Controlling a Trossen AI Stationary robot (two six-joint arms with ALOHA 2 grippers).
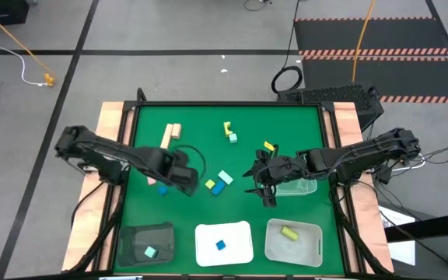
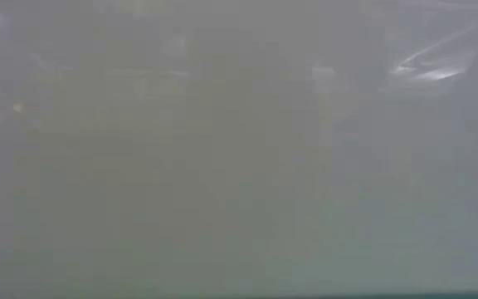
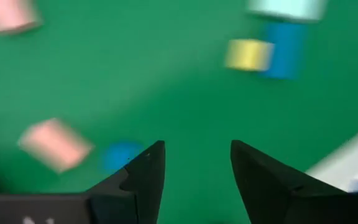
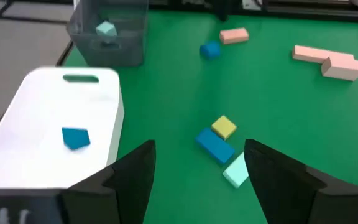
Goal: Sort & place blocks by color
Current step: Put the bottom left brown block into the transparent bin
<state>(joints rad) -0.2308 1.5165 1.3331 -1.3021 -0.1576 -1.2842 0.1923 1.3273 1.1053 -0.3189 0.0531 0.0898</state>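
Blocks lie scattered on the green mat: two tan bars, a yellow and mint pair, a yellow block, and a cluster of a yellow block, a blue bar and a mint block. A small tan block and a round blue block lie left of the cluster. My left gripper hangs open over bare mat between these, pointing down. My right gripper is open, tilted down toward the cluster from the right, with nothing between its fingers.
Along the near edge stand a dark bin holding a mint block, a white tray holding a blue block, and a clear bin holding a yellow block. Another clear bin sits under my right arm. The low view shows only haze.
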